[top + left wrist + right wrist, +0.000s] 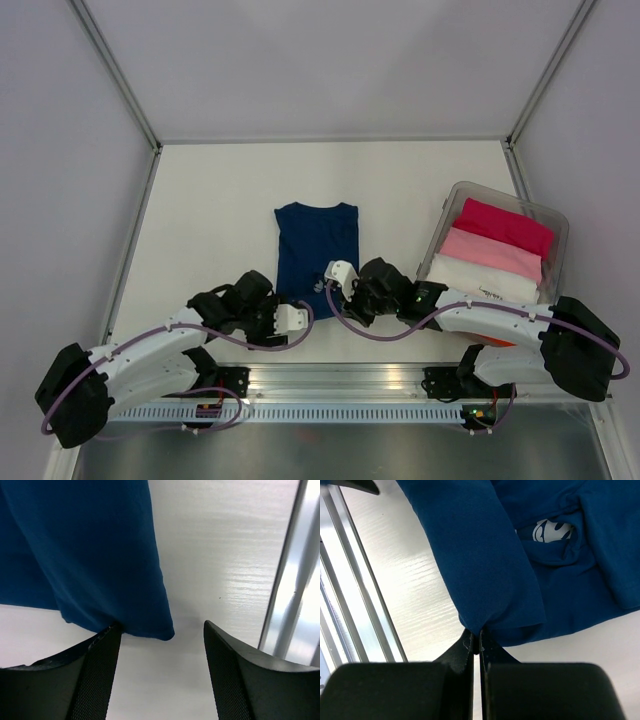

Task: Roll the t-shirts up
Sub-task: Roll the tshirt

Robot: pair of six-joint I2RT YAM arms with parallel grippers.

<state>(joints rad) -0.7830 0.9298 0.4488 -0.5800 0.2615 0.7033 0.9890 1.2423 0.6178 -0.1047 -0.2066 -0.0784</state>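
Observation:
A dark navy t-shirt [316,245] lies folded into a narrow strip in the middle of the white table. My right gripper [335,276] is shut on its near hem, and the right wrist view shows the cloth [485,565] bunched into the closed gripper [480,636]. A small white print [552,531] peeks from a fold. My left gripper [298,318] stands open at the near left corner of the tee [95,555]. Its left fingertip [111,632] touches the hem, and the corner of the cloth lies inside the open gripper [161,626].
A clear plastic bin [556,218] at the right holds folded magenta [505,225], pale pink [490,252] and white [478,278] t-shirts. An aluminium rail [340,385] runs along the near table edge. Frame posts and walls enclose the table.

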